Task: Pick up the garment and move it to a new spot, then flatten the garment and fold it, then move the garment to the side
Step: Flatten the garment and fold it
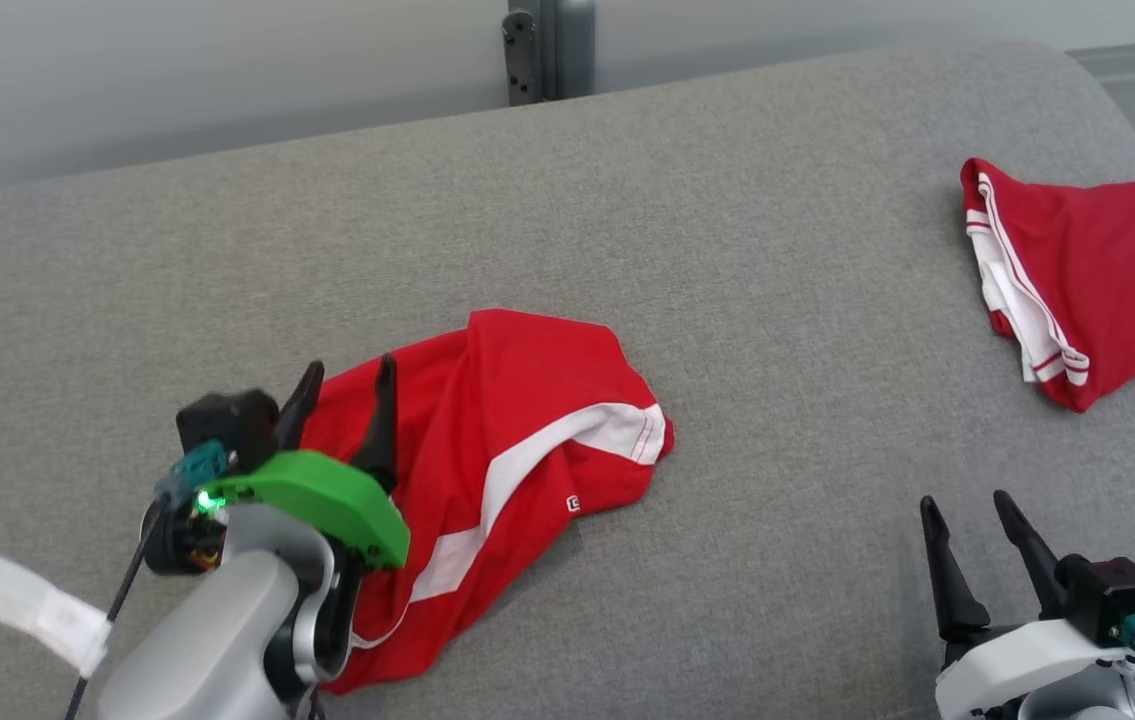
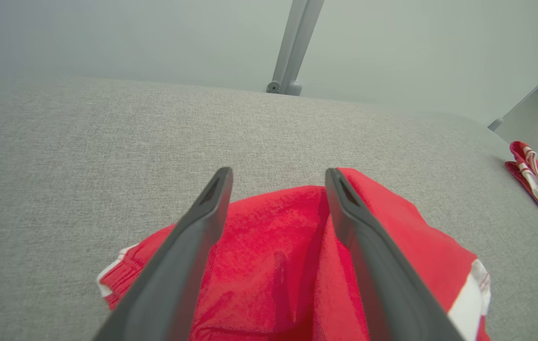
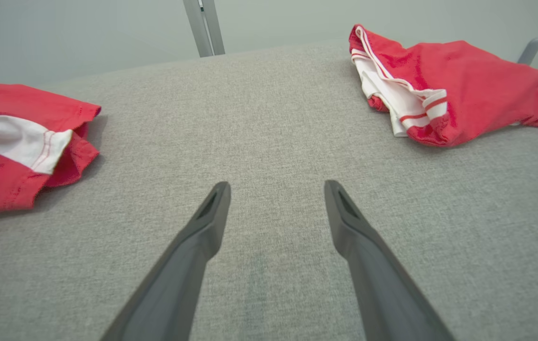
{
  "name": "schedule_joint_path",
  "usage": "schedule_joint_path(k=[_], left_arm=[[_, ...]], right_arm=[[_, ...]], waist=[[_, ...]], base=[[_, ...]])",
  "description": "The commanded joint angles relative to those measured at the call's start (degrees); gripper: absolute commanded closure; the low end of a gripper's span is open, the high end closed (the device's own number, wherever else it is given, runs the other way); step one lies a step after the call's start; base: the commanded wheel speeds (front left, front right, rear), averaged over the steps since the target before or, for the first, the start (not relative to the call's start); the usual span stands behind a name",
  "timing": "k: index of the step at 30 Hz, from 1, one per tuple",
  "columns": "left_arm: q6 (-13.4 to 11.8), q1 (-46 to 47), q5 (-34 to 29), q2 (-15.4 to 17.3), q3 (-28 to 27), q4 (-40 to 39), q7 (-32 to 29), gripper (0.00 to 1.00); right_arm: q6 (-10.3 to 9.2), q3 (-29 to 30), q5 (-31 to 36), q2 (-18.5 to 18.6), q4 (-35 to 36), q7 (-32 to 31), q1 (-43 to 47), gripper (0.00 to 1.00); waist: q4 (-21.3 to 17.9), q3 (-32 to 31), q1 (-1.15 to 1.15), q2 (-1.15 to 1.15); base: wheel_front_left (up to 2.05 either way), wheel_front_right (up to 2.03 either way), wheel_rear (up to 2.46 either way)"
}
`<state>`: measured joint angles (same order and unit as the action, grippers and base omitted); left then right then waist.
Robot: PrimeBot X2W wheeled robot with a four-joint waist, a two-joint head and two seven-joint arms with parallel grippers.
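The crumpled red garment (image 1: 527, 420) lies on the grey padded surface (image 1: 627, 200). Over the garment's left end, the left gripper (image 1: 351, 362) has its 2 fingers spread wide with nothing pinched; whether they touch it is unclear. Well right of the garment, the right gripper (image 1: 965, 498) gapes equally wide and empty over bare padding. A separate red cloth (image 1: 1097, 280) lies farther right.

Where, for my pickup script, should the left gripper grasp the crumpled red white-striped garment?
Probably the raised fold of the crumpled red white-striped garment, from above: that ridge stands up under the open left gripper, while the edges lie flat on the grey cloth surface.
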<state>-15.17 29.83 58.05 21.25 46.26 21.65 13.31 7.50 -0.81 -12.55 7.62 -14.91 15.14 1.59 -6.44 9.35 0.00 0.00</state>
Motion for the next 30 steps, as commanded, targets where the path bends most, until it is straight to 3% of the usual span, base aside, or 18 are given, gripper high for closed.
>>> schedule_joint_path(k=[1,4,8,15,21,30], left_arm=[[-1.3,-3.1,-0.4,1.3,-0.4,-1.8,0.7,0.00],[-4.2,-10.7,-1.5,3.6,-2.8,-7.1,1.6,0.00],[-6.2,-19.3,-6.7,5.4,-7.1,-12.3,1.8,0.00],[-4.3,-34.1,-19.3,3.4,-17.6,-16.9,1.9,0.00],[0.5,-41.0,-28.1,-1.1,-27.3,-18.2,1.9,0.00],[11.7,-43.8,-36.5,-7.7,-35.9,-16.3,1.9,0.00]], right_arm=[[-0.02,0.7,0.7,0.5,0.9,0.0,1.0,0.00],[-0.02,2.2,1.5,1.3,3.3,0.0,2.1,0.00],[-0.02,3.7,2.3,1.6,5.8,0.0,3.1,0.00],[-0.02,3.6,3.3,0.2,6.4,0.0,5.1,0.00],[-0.02,2.0,4.3,-1.2,4.6,0.0,6.6,0.00],[-0.02,2.0,5.0,-3.0,3.1,0.0,7.3,0.00]], waist=[[5.5,-5.7,0.00,0.00],[7.9,-8.5,0.00,0.00],[10.6,-10.7,0.00,0.00],[13.3,-13.3,0.00,0.00],[14.4,-14.4,0.00,0.00],[14.5,-14.8,0.00,0.00]], base=[[0.00,0.00,0.00],[0.00,0.00,0.00],[0.00,0.00,0.00],[0.00,0.00,0.00],[0.00,0.00,0.00],[0.00,0.00,0.00]])
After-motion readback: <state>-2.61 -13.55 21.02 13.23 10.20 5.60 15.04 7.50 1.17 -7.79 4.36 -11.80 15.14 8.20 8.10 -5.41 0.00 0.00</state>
